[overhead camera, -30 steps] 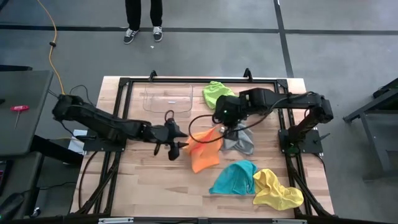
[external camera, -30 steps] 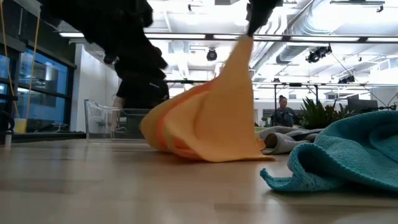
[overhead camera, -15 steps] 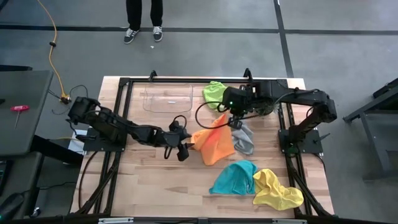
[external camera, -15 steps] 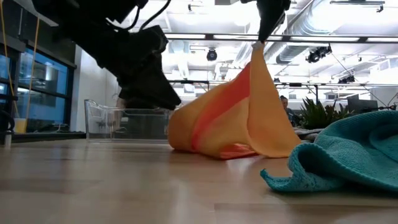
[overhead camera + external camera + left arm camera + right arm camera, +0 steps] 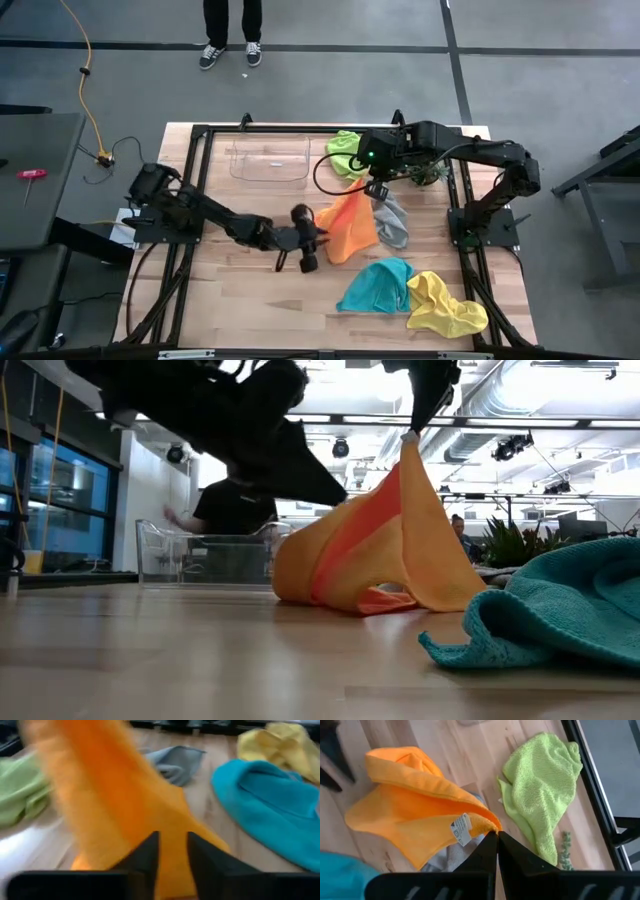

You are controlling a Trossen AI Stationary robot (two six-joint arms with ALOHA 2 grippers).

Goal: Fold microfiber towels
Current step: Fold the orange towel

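Right hand now gripping orange towel (image 5: pixel 345 225), left closing on it

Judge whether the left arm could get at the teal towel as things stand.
Probably yes: the left gripper sits at the orange towel, and only bare tabletop separates it from the teal towel. It would have to leave the orange one first.

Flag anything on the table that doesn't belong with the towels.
A small leafy plant sprig lies on the table beside the lime green towel. It is no towel, so it looks stray. Nothing else stands out.
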